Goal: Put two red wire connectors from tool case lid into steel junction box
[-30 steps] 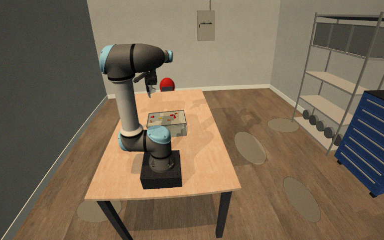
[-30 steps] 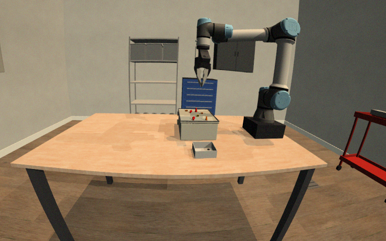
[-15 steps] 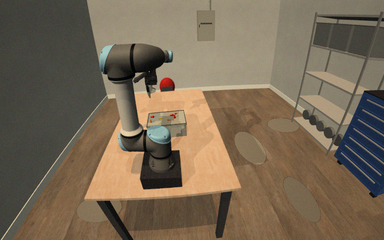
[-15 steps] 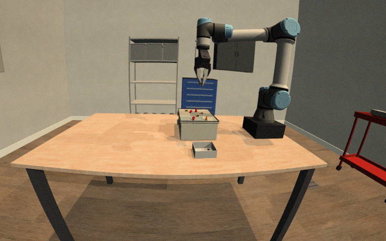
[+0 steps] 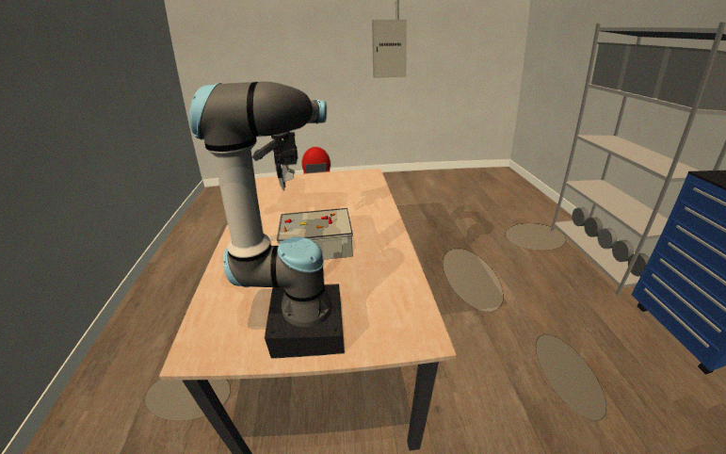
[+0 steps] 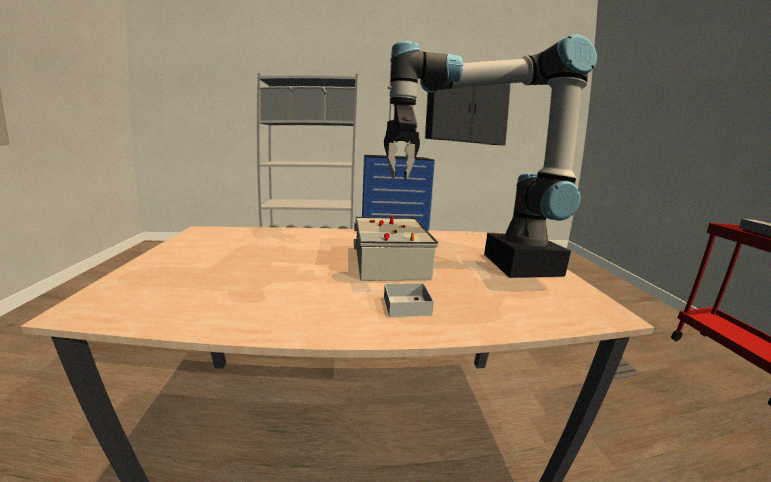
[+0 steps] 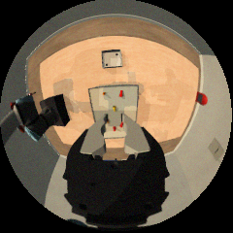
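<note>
The tool case [image 5: 343,249] [image 6: 397,262] stands mid-table with connectors on its lid. Three red wire connectors show there: one [image 5: 287,220] [image 6: 386,236] [image 7: 121,93] lies apart, and two, one [image 5: 325,218] [image 6: 381,222] and another [image 5: 330,220] [image 6: 391,220], are close together. The steel junction box [image 6: 409,308] [image 7: 111,59] stands beside the case, on the exterior view's near side; the arm hides it in the top view. My gripper [image 5: 282,187] [image 6: 399,177] [image 7: 114,114] hangs high above the case, fingers slightly apart with nothing between them.
Yellow and orange connectors share the lid: a yellow one [image 5: 303,223] [image 7: 115,108] near the middle, an orange one [image 5: 284,229] [image 6: 412,237] near an edge, and others. The arm's black base [image 5: 304,345] [image 6: 526,261] stands on the table [image 5: 399,338] [image 6: 196,323].
</note>
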`<control>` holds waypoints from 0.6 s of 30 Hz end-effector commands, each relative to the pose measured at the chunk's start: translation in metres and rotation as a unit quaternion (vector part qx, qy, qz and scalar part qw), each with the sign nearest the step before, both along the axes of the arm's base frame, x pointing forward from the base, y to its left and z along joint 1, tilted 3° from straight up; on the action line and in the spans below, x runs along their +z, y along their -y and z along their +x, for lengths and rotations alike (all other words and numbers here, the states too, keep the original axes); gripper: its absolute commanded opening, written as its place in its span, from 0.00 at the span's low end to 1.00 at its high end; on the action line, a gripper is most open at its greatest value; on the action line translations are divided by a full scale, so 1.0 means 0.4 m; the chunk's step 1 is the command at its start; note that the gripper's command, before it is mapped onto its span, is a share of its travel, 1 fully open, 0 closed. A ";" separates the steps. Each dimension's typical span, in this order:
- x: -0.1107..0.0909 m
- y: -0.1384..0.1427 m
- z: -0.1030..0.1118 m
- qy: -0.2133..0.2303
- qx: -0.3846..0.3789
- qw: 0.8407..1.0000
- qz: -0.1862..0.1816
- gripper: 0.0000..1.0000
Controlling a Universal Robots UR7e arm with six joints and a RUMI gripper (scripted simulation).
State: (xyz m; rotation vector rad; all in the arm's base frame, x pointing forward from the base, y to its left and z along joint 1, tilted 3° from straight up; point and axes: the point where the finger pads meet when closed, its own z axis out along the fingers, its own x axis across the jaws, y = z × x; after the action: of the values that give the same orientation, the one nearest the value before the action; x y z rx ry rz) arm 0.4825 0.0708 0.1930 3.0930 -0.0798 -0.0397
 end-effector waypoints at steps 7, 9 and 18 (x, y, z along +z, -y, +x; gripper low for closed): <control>-0.262 -0.006 0.066 0.005 -0.076 0.997 -0.004 0.18; -0.274 -0.006 0.068 0.005 -0.080 0.997 -0.004 0.18; -0.281 -0.006 0.068 0.005 -0.080 0.997 -0.004 0.18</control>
State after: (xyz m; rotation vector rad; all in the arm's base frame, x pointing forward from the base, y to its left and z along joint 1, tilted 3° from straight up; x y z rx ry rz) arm 0.5076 0.0732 0.0857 3.0725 -0.3199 -0.0353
